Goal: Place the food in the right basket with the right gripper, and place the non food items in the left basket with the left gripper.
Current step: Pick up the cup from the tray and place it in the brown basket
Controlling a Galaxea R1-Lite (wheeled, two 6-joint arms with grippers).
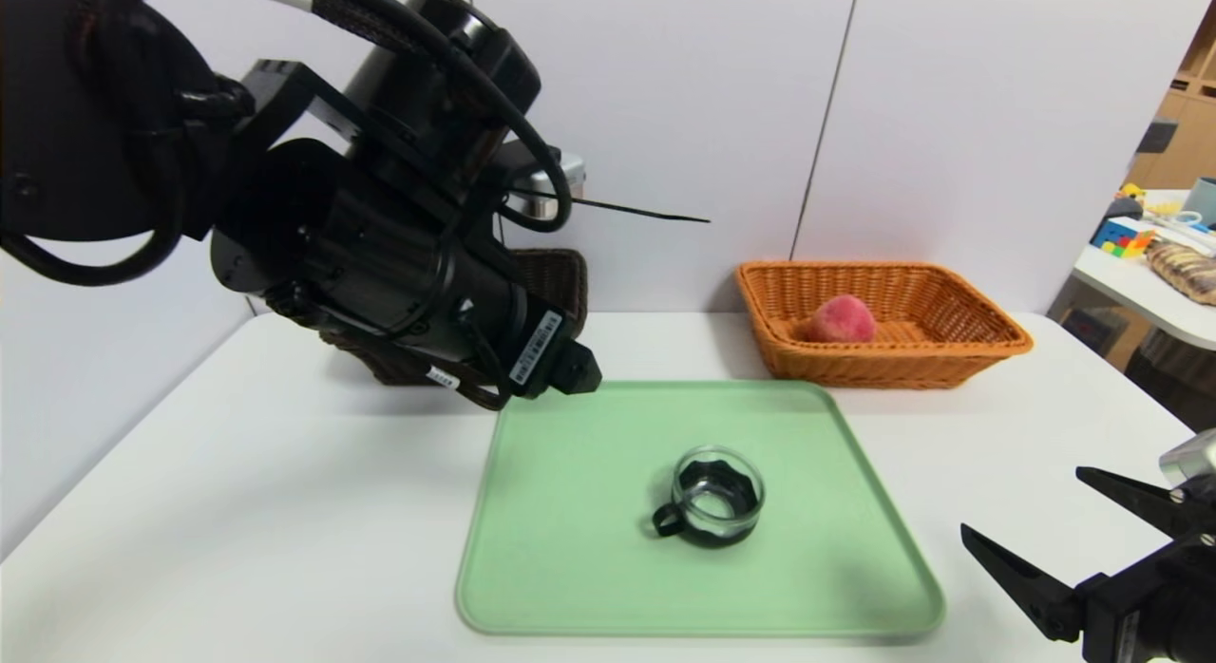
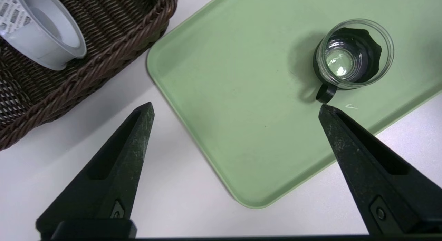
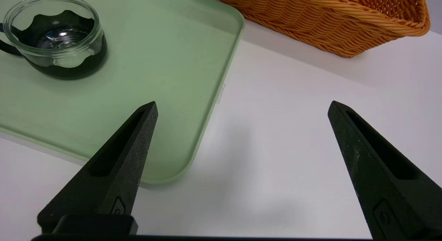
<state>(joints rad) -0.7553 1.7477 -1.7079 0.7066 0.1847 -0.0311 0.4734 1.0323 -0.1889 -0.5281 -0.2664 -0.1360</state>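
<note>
On the white desk (image 1: 285, 511) a pale green tray (image 1: 570, 549) lies in the middle. The small glass cup (image 1: 717, 497) with its black base and handle stands upright on the tray, a little toward the right basket's side of its centre, and nothing touches it.

The left end effector (image 2: 236, 108) hangs in the air above the left side of the tray, just beside the dark brown basket (image 2: 103, 44). Its two black fingers (image 2: 131, 144) stand wide apart and hold nothing. In the left wrist view one fingertip appears close to the cup's handle, but the end effector is above it and not in contact. The white plastic ring (image 2: 45, 37) lies inside the dark brown basket, tilted against the woven floor.

The orange-tan basket (image 1: 950, 359) stands at the far right of the desk, apart from the tray. The peach (image 1: 841, 319) rests inside it, near its left wall.

The right end effector (image 3: 241, 108) is low at the near right of the desk, next to the right edge of the tray. Its fingers (image 3: 362, 154) are also spread wide, with nothing between them.
</note>
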